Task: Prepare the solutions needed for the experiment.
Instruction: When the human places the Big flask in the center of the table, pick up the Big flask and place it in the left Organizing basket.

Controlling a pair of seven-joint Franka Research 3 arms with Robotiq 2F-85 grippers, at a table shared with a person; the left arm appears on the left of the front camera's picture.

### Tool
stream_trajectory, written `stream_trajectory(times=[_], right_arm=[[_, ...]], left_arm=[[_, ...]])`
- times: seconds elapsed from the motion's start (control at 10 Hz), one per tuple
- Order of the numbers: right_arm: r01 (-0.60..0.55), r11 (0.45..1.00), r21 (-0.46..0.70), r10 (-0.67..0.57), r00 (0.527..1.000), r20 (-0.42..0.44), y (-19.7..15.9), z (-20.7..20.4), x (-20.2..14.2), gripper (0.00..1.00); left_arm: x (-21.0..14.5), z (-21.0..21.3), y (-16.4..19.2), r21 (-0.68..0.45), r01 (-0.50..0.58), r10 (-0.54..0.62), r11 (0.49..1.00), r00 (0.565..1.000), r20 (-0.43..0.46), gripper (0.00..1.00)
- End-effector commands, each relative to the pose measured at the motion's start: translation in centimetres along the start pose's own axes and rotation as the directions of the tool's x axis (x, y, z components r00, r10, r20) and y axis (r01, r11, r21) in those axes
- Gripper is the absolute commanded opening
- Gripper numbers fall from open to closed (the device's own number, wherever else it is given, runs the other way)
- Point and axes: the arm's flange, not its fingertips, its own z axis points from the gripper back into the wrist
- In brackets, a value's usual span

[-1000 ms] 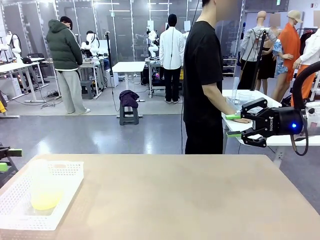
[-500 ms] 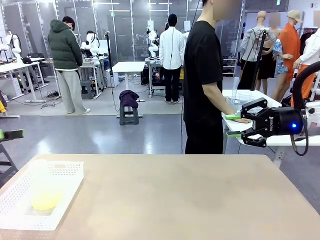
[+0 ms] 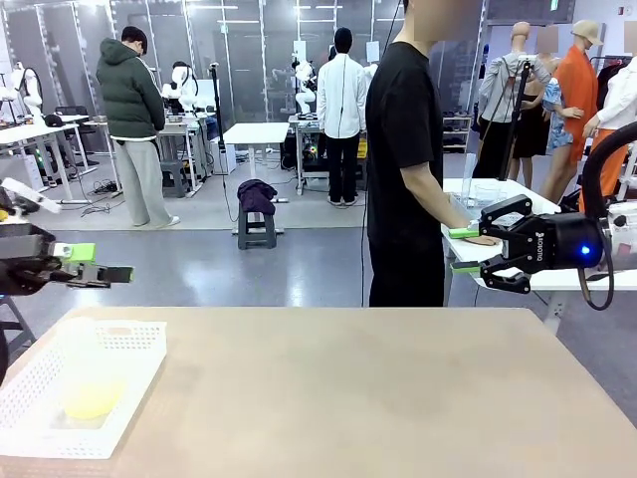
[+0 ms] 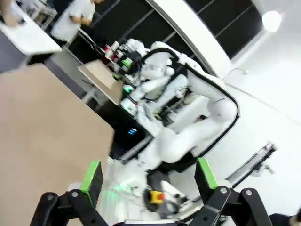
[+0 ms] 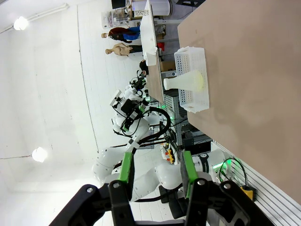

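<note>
The solution is a shallow pale yellow-green layer in the bottom of a frosted conical flask. The flask stands in a white perforated basket at the table's near left. My left gripper hangs open above the table's far left corner, beyond the basket, holding nothing. My right gripper hovers open past the table's far right edge, also holding nothing. In the right wrist view the gripper looks across at the basket, the flask and the liquid. The left wrist view has its gripper open.
The tan table is bare from the middle to the right. A person in a black shirt stands beyond the far edge, one hand resting on a white side table close behind my right gripper.
My left gripper has risen and swung in from the left edge, now open above the far left corner. The right gripper, flask and basket have not moved.
</note>
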Motion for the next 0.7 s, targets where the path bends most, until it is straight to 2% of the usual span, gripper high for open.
stream_trajectory(times=[0.0,0.3,0.6], right_arm=[[-0.002,1.0,0.01,0.002,1.0,-0.005,0.1,0.1,0.0,0.51],[-0.002,1.0,0.01,0.002,1.0,-0.005,0.1,0.1,0.0,0.51],[-0.002,1.0,0.01,0.002,1.0,-0.005,0.1,0.1,0.0,0.51]], left_arm=[[1.9,0.5,0.5,-0.026,-0.225,0.225,0.974,0.974,-0.023,1.0],[2.0,-0.1,1.3,-0.043,-0.35,0.349,0.936,0.937,-0.018,1.0],[2.3,0.2,1.9,-0.066,-0.374,0.375,0.925,0.927,0.007,1.0]])
